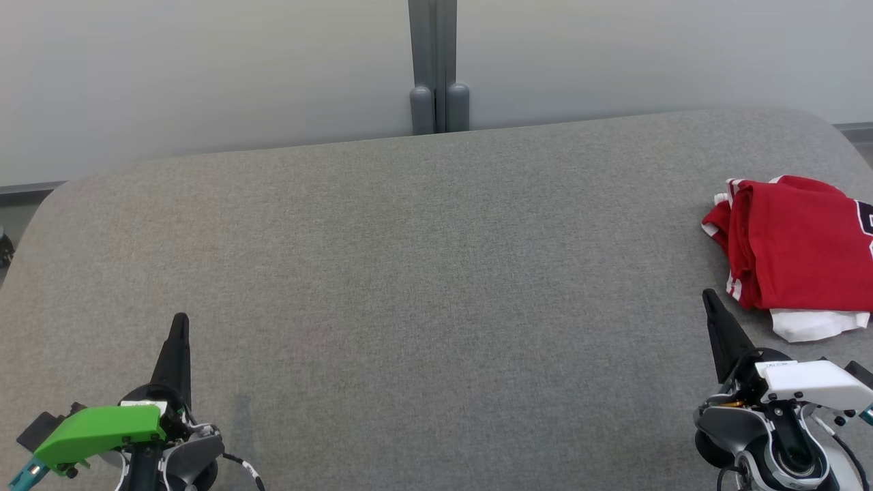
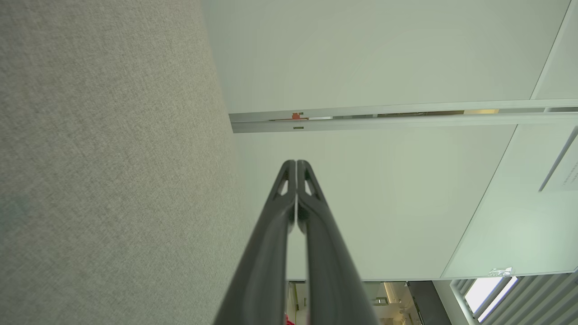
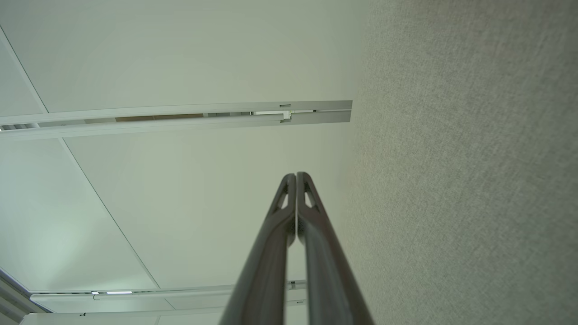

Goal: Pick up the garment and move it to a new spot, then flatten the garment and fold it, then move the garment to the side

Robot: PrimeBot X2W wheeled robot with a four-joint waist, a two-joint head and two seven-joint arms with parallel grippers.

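I see the red jersey (image 1: 791,259) folded in a compact stack at the far right of the grey fabric-topped table (image 1: 436,273), partly cut off by the head view's edge. It has white striped trim along its left side, a white layer poking out beneath its near edge, and a dark mark at the right that I can't make out.

My right gripper (image 1: 709,296) (image 3: 295,177) is clenched on nothing, its tip near the jersey's near-left corner but apart from it. My left gripper (image 1: 180,327) (image 2: 295,164) is also clenched and empty, well apart across bare cloth.

Behind the table stand pale wall panels (image 1: 204,75) and a grey post (image 1: 436,68).
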